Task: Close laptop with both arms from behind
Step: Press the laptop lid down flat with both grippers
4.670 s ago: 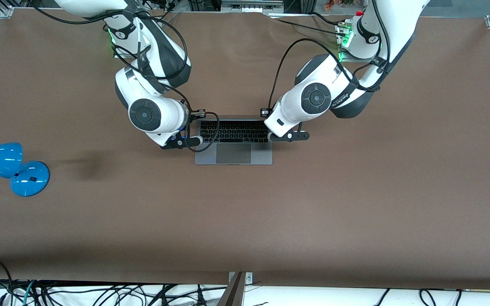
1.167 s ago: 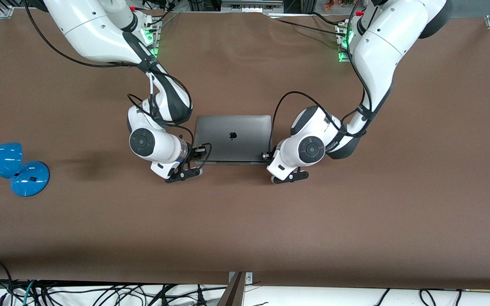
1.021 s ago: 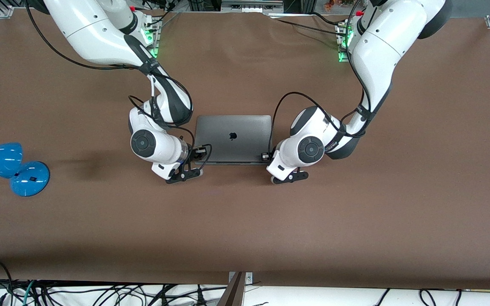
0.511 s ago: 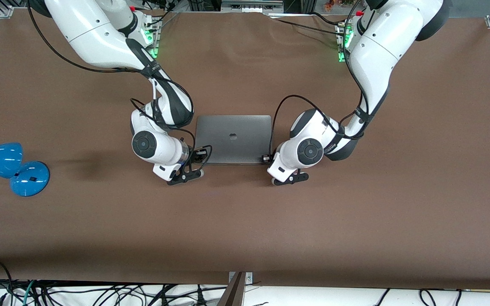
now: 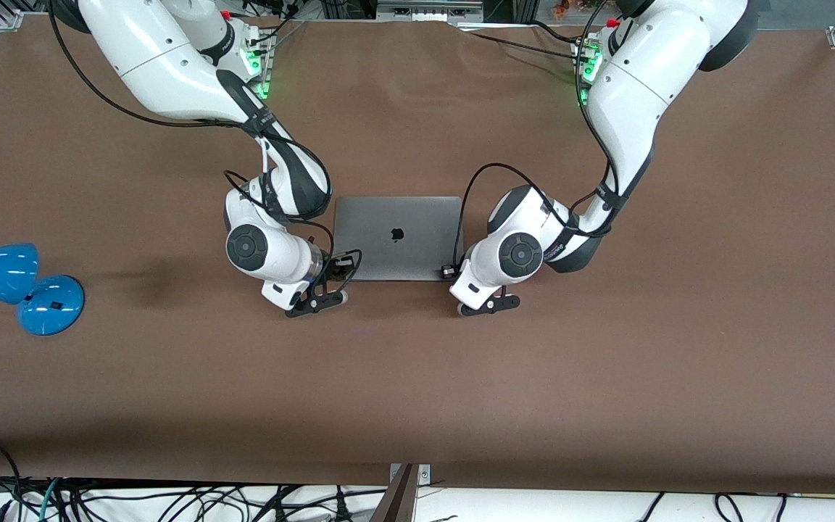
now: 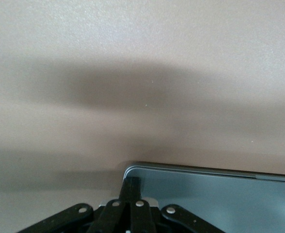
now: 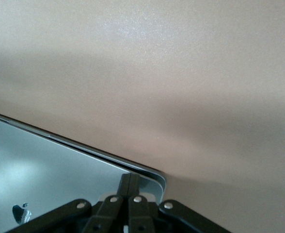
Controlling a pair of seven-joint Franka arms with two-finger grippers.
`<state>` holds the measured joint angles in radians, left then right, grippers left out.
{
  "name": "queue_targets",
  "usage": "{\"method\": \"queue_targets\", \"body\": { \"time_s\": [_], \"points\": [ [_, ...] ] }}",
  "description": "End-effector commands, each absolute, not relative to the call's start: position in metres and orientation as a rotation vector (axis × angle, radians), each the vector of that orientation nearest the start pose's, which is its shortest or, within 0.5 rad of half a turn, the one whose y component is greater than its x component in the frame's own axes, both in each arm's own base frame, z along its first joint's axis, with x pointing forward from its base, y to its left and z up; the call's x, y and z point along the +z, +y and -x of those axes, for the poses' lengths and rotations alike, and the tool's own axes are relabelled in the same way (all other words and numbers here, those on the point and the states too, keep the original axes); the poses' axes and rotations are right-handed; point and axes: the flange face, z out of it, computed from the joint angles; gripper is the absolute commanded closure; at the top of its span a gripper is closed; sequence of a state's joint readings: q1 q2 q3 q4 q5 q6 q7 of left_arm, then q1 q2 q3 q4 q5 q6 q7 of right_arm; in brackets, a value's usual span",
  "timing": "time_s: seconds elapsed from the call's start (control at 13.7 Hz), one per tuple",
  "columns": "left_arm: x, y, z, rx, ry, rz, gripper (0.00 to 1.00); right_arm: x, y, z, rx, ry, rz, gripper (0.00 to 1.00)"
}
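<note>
The grey laptop lies mid-table with its lid down and the black logo facing up. My right gripper is shut, its fingertips pressing on the lid corner nearest the front camera at the right arm's end. My left gripper is also shut. Its fingertips rest on the lid's other camera-side corner. A thin dark seam shows along the lid edge in the right wrist view. Both arms reach over from their bases and flank the laptop.
A blue desk lamp lies near the table edge at the right arm's end. The brown table is bare toward the front camera. Loose cables hang below its camera-side edge.
Earlier the laptop stood open with the keyboard showing; now the lid is down. Over the last second both wrists crept slightly toward the laptop's camera-side edge, and the base sliver there disappeared.
</note>
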<state>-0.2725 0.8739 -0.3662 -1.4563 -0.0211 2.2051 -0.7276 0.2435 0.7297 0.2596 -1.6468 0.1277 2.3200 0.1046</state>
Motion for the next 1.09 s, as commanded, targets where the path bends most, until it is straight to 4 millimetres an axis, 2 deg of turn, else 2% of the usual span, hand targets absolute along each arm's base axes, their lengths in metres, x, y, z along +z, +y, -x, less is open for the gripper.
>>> {"method": "queue_targets", "body": {
  "time_s": [0.0,0.22,0.44,0.58,0.66,0.73,0.8,1.02],
  "points": [
    [0.173,-0.396,-0.601,0.362,-0.335,3.284,1.00,0.196,0.315,-0.608,0.148,-0.384,2.876,1.00],
    [0.173,-0.396,-0.601,0.362,-0.335,3.284,1.00,0.196,0.313,-0.609,0.148,-0.377,2.876,1.00],
    [0.175,-0.395,-0.602,0.356,-0.336,3.285,1.00,0.205,0.312,-0.615,0.138,-0.352,2.863,1.00],
    [0.184,-0.391,-0.607,0.336,-0.342,3.289,1.00,0.201,0.313,-0.612,0.146,-0.361,2.865,1.00],
    [0.191,-0.381,-0.611,0.335,-0.356,3.285,1.00,0.198,0.314,-0.610,0.146,-0.378,2.874,1.00],
    [0.201,-0.365,-0.619,0.340,-0.389,3.280,0.55,0.196,0.313,-0.610,0.151,-0.382,2.875,1.00],
    [0.213,-0.355,-0.620,0.380,-0.389,3.255,0.01,0.194,0.312,-0.609,0.157,-0.386,2.876,1.00],
    [0.260,-0.344,-0.613,0.446,-0.299,3.207,0.00,0.191,0.312,-0.608,0.165,-0.390,2.874,1.00]
  ]
}}
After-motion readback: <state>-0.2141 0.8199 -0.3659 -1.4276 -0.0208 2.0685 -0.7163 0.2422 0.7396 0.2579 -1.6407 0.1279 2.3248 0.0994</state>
